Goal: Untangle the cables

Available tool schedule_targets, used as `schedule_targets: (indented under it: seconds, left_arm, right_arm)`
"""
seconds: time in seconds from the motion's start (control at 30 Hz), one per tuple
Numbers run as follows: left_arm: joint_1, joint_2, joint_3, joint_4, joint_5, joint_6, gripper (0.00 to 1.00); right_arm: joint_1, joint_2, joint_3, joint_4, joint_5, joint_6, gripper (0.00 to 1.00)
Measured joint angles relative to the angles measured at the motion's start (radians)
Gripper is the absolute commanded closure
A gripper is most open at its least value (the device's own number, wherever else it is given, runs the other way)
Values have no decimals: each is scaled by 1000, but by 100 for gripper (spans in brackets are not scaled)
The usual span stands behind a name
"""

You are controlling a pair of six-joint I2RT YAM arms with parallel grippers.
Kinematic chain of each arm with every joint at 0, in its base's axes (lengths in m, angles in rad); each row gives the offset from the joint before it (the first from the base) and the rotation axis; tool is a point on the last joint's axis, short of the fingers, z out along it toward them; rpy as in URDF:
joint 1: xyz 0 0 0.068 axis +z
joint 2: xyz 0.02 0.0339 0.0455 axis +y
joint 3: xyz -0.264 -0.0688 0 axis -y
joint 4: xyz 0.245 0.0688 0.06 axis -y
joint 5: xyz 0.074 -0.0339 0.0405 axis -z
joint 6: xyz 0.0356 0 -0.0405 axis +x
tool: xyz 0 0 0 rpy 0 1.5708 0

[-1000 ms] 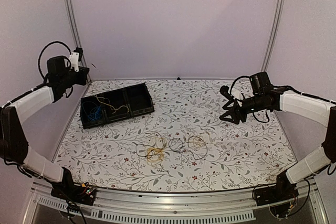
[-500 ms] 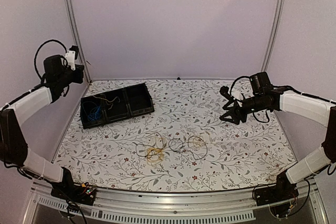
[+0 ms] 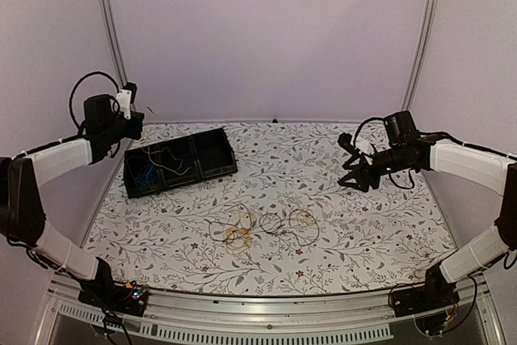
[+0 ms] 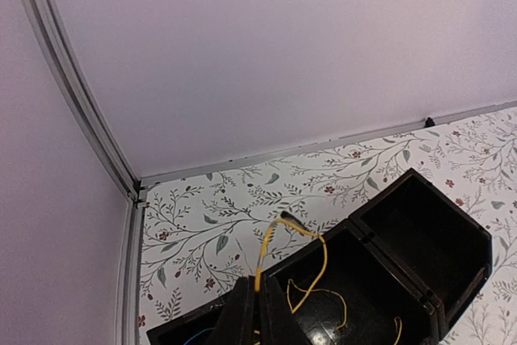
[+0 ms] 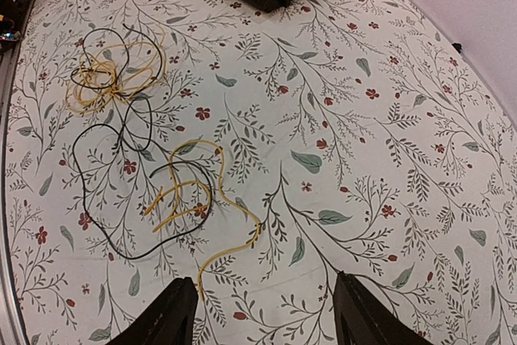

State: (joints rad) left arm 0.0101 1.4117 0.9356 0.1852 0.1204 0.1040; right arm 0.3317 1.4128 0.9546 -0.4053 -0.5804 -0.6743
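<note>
In left gripper [image 4: 258, 295], yellow cable [image 4: 322, 258]

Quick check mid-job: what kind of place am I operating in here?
Probably a robot test booth, not a home or shop floor: plain pale walls held by aluminium posts, a floral-covered table, and a black divided tray on it.

tray [image 4: 468, 268] and yellow cable [image 4: 325, 256] run off the bottom edge.
</note>
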Motion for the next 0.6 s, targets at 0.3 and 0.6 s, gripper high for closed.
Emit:
schedule_targets:
  seconds: [0.3, 0.6]
  left_arm:
    - [-123, 106, 0, 47, 95, -25, 100]
    - [-132, 215, 0, 145, 245, -121, 100]
  right_arm:
    - [0, 11, 2, -13, 3, -5, 38]
    - [0, 23, 2, -21, 8, -11, 38]
